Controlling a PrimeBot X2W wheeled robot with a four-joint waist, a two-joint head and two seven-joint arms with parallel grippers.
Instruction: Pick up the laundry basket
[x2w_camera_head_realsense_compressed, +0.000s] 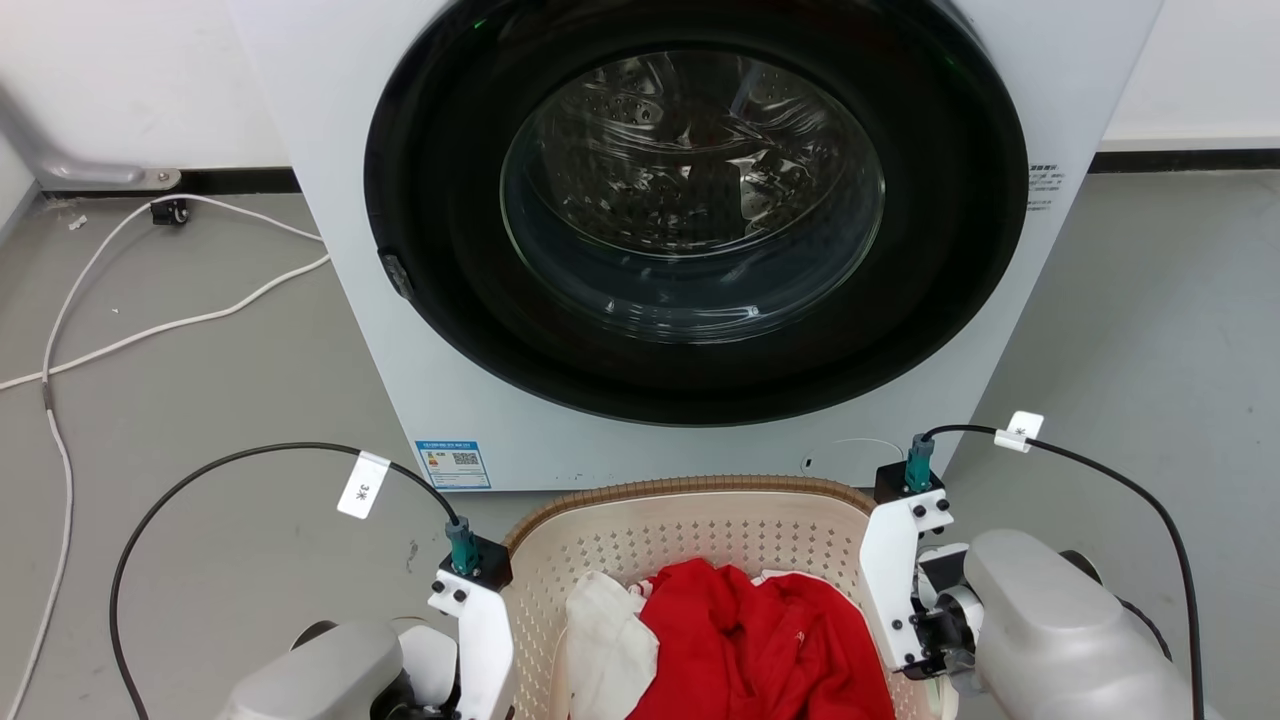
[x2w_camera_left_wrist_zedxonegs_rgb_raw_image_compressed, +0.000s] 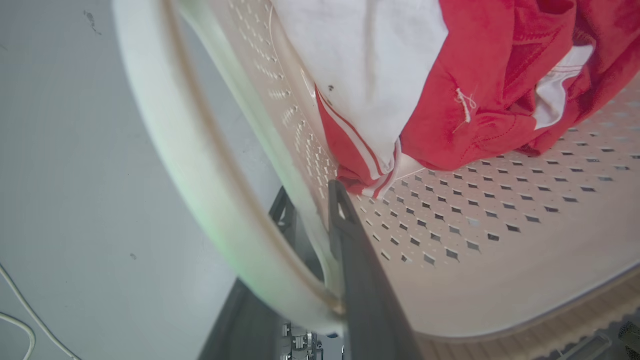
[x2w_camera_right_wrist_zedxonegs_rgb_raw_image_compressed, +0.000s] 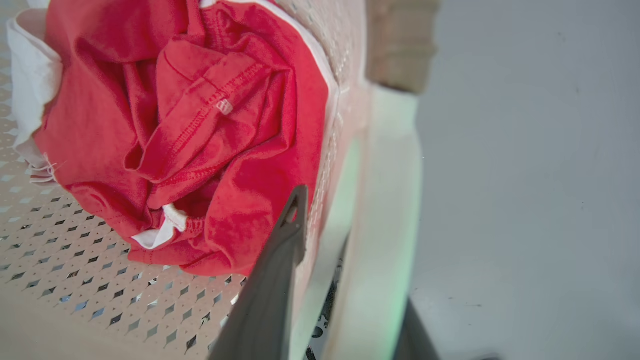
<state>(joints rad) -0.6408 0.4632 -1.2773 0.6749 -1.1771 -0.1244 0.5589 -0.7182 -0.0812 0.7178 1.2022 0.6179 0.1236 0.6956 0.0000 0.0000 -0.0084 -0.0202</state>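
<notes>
Grey floor (x2w_camera_head_realsense_compressed: 200, 400) and white wall (x2w_camera_head_realsense_compressed: 130, 80) sit behind everything, w/ a white cable (x2w_camera_head_realsense_compressed: 150, 330) snaking across the floor at your left.

The white front-load washing machine (x2w_camera_head_realsense_compressed: 340, 250) takes up most of the head view, its round glass door (x2w_camera_head_realsense_compressed: 690, 190) closed. No brand name is legible. The blue sticker (x2w_camera_head_realsense_compressed: 453, 465) at its lower front carries a QR code, txt too small to read. Same for the small print (x2w_camera_head_realsense_compressed: 1043, 187) on its right edge.

The laundry basket (x2w_camera_head_realsense_compressed: 690, 535) is directly in front of the machine, btwn both arms, w/ a red garment (x2w_camera_head_realsense_compressed: 760, 640) and a white cloth (x2w_camera_head_realsense_compressed: 610, 640) inside.

The left gripper (x2w_camera_left_wrist_zedxonegs_rgb_raw_image_compressed: 311, 192) straddles the basket's left side: one finger flat against the inner wall, the other just outside, jaws closed onto that wall. The right gripper (x2w_camera_right_wrist_zedxonegs_rgb_raw_image_compressed: 345, 235) straddles the right side, one finger inside by the red garment and one beyond the white handle. You can't tell if it's actually squeezing.

The tag (x2w_camera_head_realsense_compressed: 362, 485) on the left arm's black cable reads "3米". The tag (x2w_camera_head_realsense_compressed: 1020, 432) on the right arm's cable is too small to read.
</notes>
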